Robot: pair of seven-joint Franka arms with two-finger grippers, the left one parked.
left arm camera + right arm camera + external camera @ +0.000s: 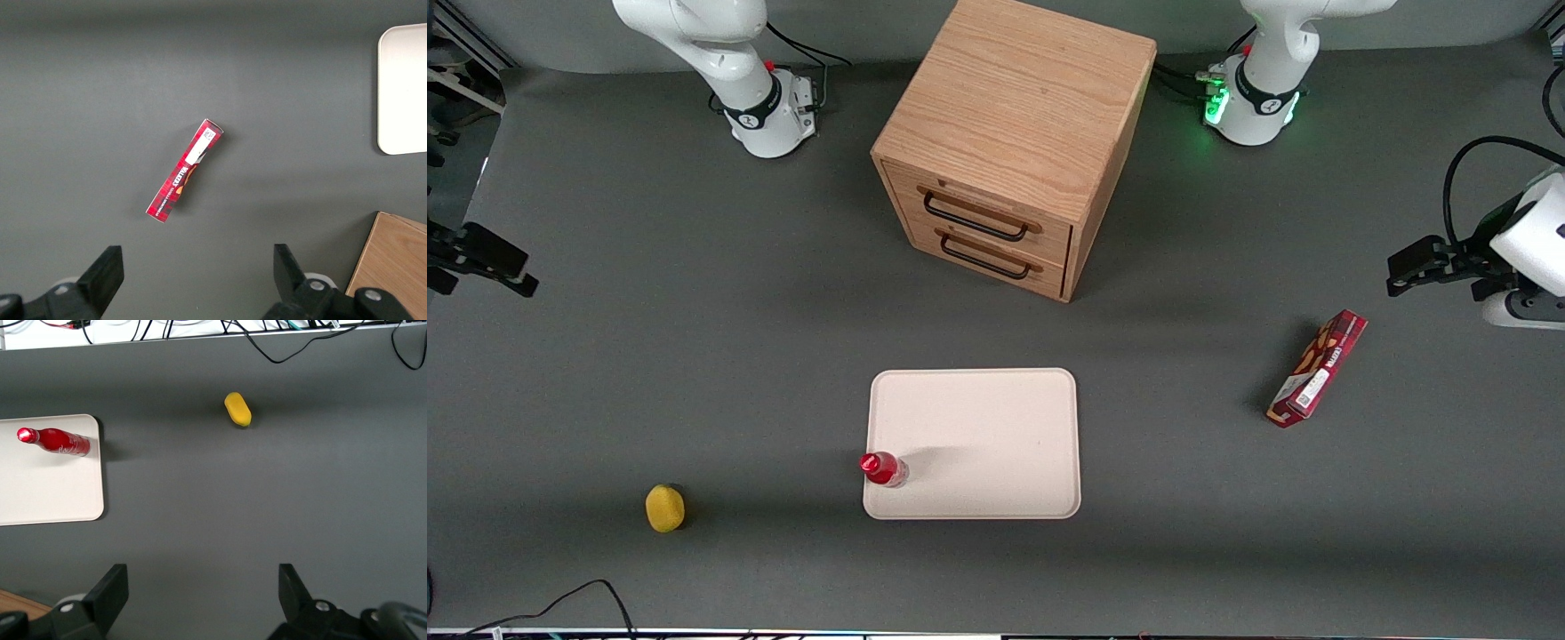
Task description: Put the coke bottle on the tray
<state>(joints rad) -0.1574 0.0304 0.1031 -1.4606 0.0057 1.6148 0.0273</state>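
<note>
The coke bottle [884, 468], small and red with a red cap, stands upright on the cream tray [996, 418], just inside the tray's corner nearest the front camera on the working arm's side. It also shows in the right wrist view [57, 441], on the tray [40, 487]. My right gripper [511, 271] is open and empty, well away from the bottle and tray at the working arm's end of the table. In the right wrist view the gripper [203, 577] has its fingers spread wide over bare grey table. An edge of the tray also shows in the left wrist view [407, 87].
A wooden drawer cabinet [1005, 133] stands farther from the front camera than the tray. A red snack box [1316, 367] lies toward the parked arm's end. A yellow lemon-like object [664, 508] lies near the front edge toward the working arm's end. A cable [560, 604] lies along the front edge.
</note>
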